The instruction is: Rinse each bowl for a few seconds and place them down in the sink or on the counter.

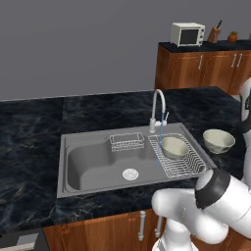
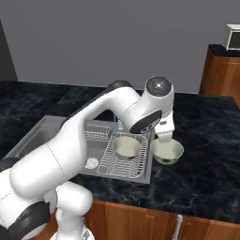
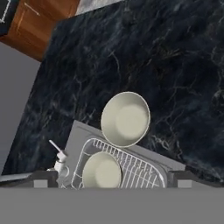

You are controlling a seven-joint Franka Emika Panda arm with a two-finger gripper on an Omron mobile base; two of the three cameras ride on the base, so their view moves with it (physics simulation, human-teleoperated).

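inspector: looking over the right base view, the gripper (image 2: pixel 164 137) was mostly masked by the wrist housing, so i could not tell whether its fingers stood apart or together.

clerk: did the other views help?

inspector: yes. in the hand view the two fingers showed at the lower left and lower right, wide apart, but in the left base view the hand was cut off at the right border.

clerk: what did the sink (image 1: pixel 88 162) hold?

inspector: one bowl (image 1: pixel 174 147) sat upright on the ribbed wire rack (image 1: pixel 184 166) at the sink's right end, just beside the faucet (image 1: pixel 158 105). a thin blue stream of water (image 1: pixel 160 142) fell from the spout along the rack's left edge, beside that bowl rather than into it. a small wire basket (image 1: pixel 126 141) sat at the back of the basin, and the round drain (image 1: pixel 130 173) lay in the floor. both bowls showed nothing inside.

clerk: and the second bowl (image 2: pixel 166 151)?

inspector: it was at the sink's right rim, over the counter (image 2: pixel 206 178), directly under the hand. whether it rested on the stone or was held just above it, i could not tell.

clerk: appearance?

inspector: both round, cream-white inside, pale olive-grey outside, matching in size.

clerk: anything else?

inspector: a microwave (image 1: pixel 188 34) stood on the far cabinet unit (image 1: pixel 206 68).
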